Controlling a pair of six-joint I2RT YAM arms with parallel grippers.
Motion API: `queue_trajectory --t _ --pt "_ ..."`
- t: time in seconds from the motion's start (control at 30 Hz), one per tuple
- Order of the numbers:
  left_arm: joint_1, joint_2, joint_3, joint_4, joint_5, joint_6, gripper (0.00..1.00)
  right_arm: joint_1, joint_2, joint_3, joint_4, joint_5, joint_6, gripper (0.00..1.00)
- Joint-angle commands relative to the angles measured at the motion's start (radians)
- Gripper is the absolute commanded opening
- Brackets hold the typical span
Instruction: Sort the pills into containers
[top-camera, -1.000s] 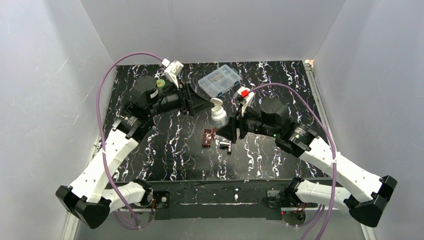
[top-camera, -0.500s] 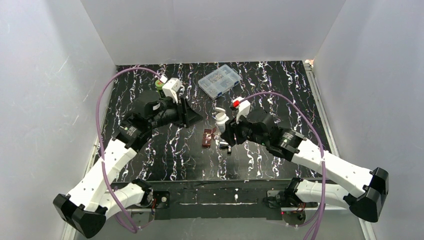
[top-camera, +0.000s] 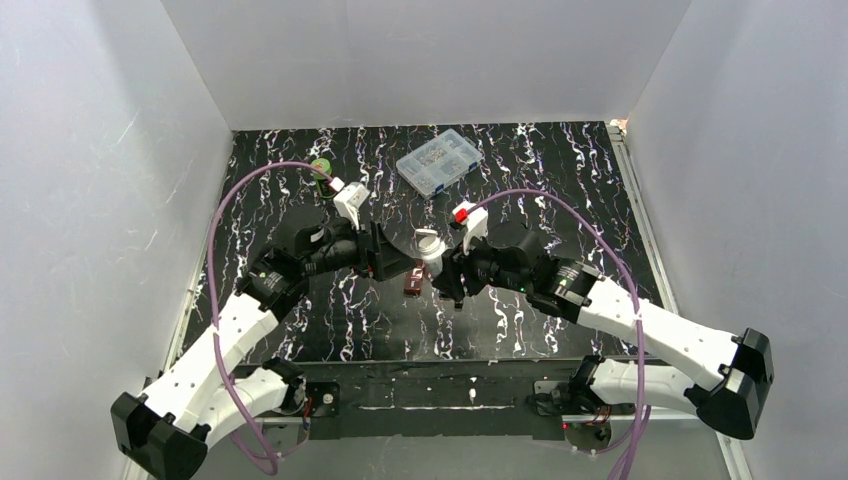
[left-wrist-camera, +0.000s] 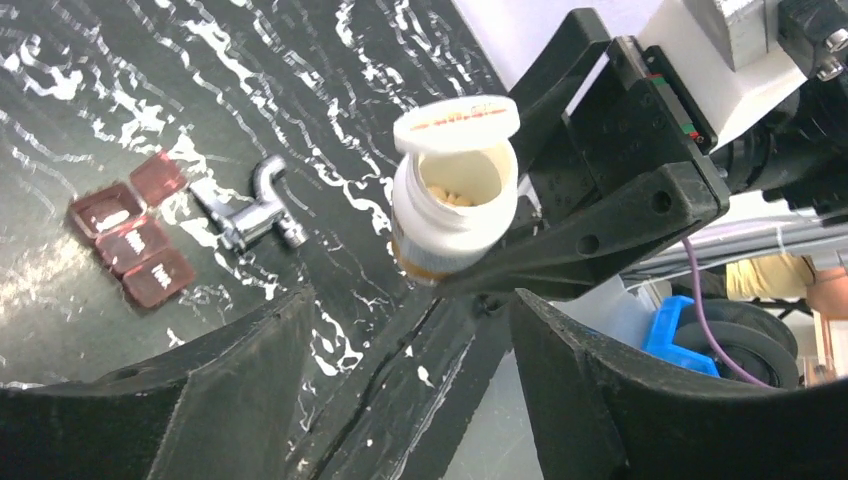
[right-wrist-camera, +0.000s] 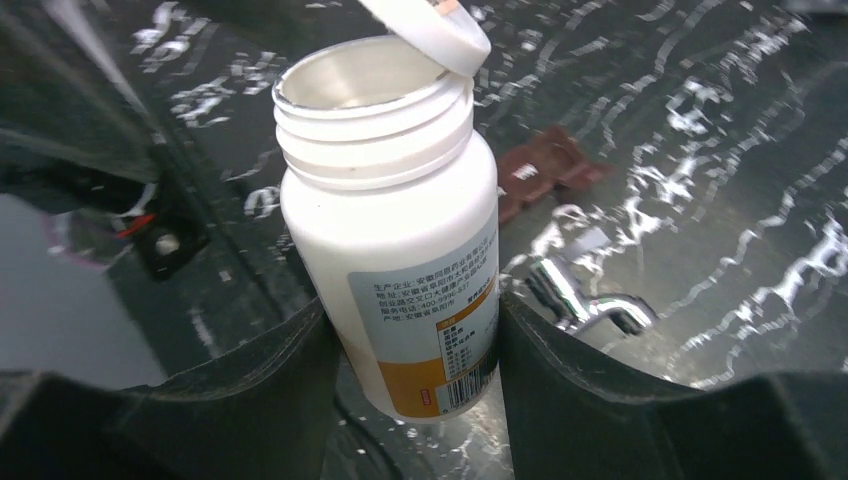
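Early stage, pouring not started as far as I can see: right gripper (right-wrist-camera: 415, 335) has its jaws clamped on the white pill bottle (right-wrist-camera: 400, 220), one finger each side of the labelled body, flip lid open and hinged back. Pale pills sit inside the bottle, seen from the left wrist view. The bottle is held off the surface, roughly upright, mid-table

Left gripper (left-wrist-camera: 410, 335) has its jaws wide apart with nothing between them, and it faces the bottle from the left, close but not touching

The containers (left-wrist-camera: 130, 235), a small dark red-brown case with pale marks on its cells, lie flat on the table just near-left of the bottle. One end cell looks like its flap is up, can't be sure. No pill visible in any cell, none loose on the table. So judged: bottle opened and lifted, all pills left to move, next is tip the bottle over the case; small cells, so spill risk

Shiny silver metal piece (left-wrist-camera: 250, 205) lies just right of the case, apart from it. Clear compartment box (top-camera: 438, 160) is at the far side, well apart. Small green round thing (top-camera: 320, 166) far left

Surface is a table (top-camera: 340, 310), glossy black with white marble veining and some glare. Plain pale walls (top-camera: 420, 60) on the left, right and far sides
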Motion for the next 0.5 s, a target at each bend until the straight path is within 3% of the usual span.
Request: queue_trajectory --t 0.0,0.2,0.3,0.37,0.47 --pt "0.01 -0.054 0.039 0.093 0.117 0.024 0.72 -0.011 -0.07 0.098 0.104 -0.282 0.003 0.01" --pt "0.07 -0.042 0.062 0.338 0.371 -0.074 0.8 -0.177 -0.124 0.132 0.21 -0.69 0.155 0.01" --pt "0.077 -0.019 0.078 0.486 0.469 -0.165 0.92 -0.237 -0.108 0.155 0.324 -0.912 0.263 0.01" --pt "0.077 -0.004 0.079 0.635 0.511 -0.26 0.98 -0.252 -0.077 0.156 0.452 -1.063 0.36 0.01" --pt "0.077 0.016 0.108 0.744 0.534 -0.326 0.98 -0.266 -0.023 0.115 0.834 -1.191 0.641 0.01"
